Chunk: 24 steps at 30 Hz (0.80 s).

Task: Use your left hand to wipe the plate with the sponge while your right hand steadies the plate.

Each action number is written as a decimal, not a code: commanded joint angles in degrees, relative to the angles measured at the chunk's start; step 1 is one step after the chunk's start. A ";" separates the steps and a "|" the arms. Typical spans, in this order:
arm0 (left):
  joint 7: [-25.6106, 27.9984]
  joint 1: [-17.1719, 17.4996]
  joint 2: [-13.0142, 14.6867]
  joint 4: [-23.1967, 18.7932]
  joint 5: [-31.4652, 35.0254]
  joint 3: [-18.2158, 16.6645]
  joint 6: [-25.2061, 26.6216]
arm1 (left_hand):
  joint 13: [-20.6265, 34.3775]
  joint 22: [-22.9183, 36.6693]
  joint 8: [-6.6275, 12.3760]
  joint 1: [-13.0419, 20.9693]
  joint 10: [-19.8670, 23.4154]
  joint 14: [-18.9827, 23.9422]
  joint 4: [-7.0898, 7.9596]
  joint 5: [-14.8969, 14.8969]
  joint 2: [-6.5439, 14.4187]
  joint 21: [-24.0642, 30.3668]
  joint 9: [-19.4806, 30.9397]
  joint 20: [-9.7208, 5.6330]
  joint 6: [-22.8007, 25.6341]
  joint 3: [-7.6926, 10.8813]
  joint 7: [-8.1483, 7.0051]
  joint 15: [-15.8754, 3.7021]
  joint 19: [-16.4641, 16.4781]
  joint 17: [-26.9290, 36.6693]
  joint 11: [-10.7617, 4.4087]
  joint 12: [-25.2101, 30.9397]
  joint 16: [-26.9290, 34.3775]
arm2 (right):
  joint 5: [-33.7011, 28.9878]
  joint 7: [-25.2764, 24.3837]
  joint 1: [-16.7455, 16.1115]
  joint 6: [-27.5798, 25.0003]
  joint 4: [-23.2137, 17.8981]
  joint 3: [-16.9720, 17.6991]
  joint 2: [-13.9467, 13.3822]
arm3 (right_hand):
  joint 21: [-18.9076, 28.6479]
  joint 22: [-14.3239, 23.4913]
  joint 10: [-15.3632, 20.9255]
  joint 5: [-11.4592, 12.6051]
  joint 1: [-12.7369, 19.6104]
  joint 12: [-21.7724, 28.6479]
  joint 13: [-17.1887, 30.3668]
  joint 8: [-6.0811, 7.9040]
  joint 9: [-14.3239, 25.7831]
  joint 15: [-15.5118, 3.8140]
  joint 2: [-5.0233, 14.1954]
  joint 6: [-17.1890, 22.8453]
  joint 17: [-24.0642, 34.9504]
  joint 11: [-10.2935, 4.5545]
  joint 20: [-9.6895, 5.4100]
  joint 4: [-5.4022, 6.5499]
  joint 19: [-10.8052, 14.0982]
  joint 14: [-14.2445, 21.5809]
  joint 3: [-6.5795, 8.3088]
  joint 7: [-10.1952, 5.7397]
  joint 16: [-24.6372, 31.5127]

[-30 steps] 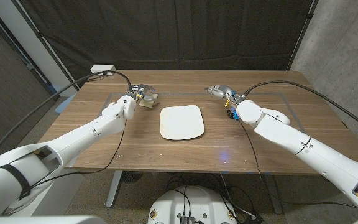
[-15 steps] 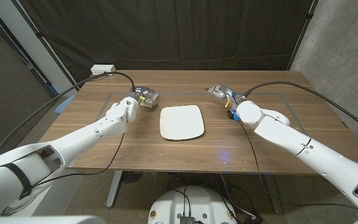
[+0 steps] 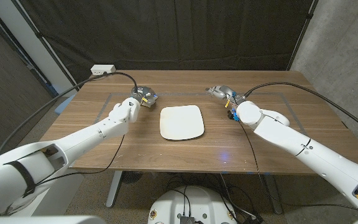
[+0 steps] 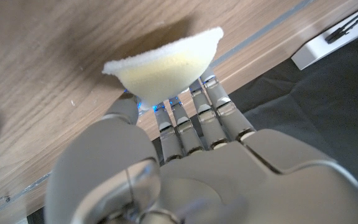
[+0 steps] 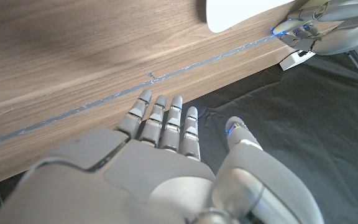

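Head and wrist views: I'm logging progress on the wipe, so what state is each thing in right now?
Pale yellow sponge: pinched in the left hand's fingers, not lifted off the wood.
Left hand: holds the sponge, beside the plate, not over it.
White rounded-square plate: flat on the table, untouched.
Right hand: holds nothing, fingers spread, apart from the plate.
Wooden table: bears the plate.
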 commanded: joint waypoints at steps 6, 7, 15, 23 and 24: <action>20.18 2.32 -2.36 4.35 4.26 -0.40 1.03 | 2.56 0.48 2.10 5.26 13.16 14.19 0.32 -0.18 2.69 1.97 0.38 -1.59 9.75 5.37 2.28 -9.01 3.52 3.32 -1.15 2.67 3.51 | -0.27 0.21 1.33 -0.60 0.81 -0.84 0.58 | -0.10 0.20 0.46 -0.06 -0.14 -0.13 0.18 -0.24 0.13 -0.02 -0.41 0.44 0.10 -0.44 -0.19 0.15 -0.12 0.30 -0.11 0.05 -0.08; 21.41 2.42 -2.35 4.51 4.22 -0.53 0.68 | 2.74 0.51 2.10 5.48 13.66 14.78 0.27 -0.24 2.59 2.07 0.40 -1.72 9.89 5.44 2.59 -8.99 3.55 3.60 -1.05 2.91 3.75 | -0.42 0.25 1.43 -0.48 0.80 -0.95 0.54 | -0.11 0.20 0.44 -0.06 -0.14 -0.15 0.18 -0.26 0.13 -0.01 -0.40 0.42 0.10 -0.46 -0.24 0.15 -0.13 0.29 -0.12 0.05 -0.09; 29.24 3.17 -2.25 4.36 3.31 -2.06 -1.56 | 3.23 0.59 2.04 5.91 14.15 15.20 0.38 -0.40 2.52 2.40 0.46 -2.04 10.12 5.75 2.69 -8.84 3.78 4.10 -1.12 3.26 3.73 | -4.72 -0.16 2.81 -2.19 -0.51 -3.97 0.48 | 0.13 0.21 1.44 0.20 1.22 -0.05 0.18 -0.07 0.14 -0.49 0.67 1.64 -0.05 -0.67 -0.67 -0.43 0.55 0.81 0.86 -0.14 -0.02; 32.73 3.25 -1.56 3.47 1.91 -2.97 -6.60 | 3.68 0.64 1.97 6.15 14.46 15.63 0.57 -0.47 2.36 2.64 0.50 -2.15 10.39 5.98 2.71 -8.88 3.71 4.51 -1.08 3.50 3.65 | -12.38 -1.83 2.63 -8.19 -4.46 -8.77 0.55 | 1.84 0.39 7.42 0.45 3.29 1.28 0.14 1.23 0.12 -3.53 1.28 8.17 -0.01 -1.33 -1.80 -0.41 4.37 6.73 3.10 -0.29 1.36; 33.01 3.26 -1.47 3.27 1.74 -3.10 -7.26 | 3.70 0.64 1.98 6.16 14.48 15.66 0.58 -0.48 2.35 2.66 0.51 -2.19 10.43 5.99 2.68 -8.88 3.72 4.54 -1.07 3.52 3.65 | -13.29 -1.89 2.61 -8.94 -4.87 -9.41 0.65 | 2.02 0.42 7.92 0.45 3.35 1.35 0.13 1.42 0.12 -3.91 1.35 9.07 0.01 -1.49 -1.83 -0.27 4.72 7.47 3.33 -0.22 1.48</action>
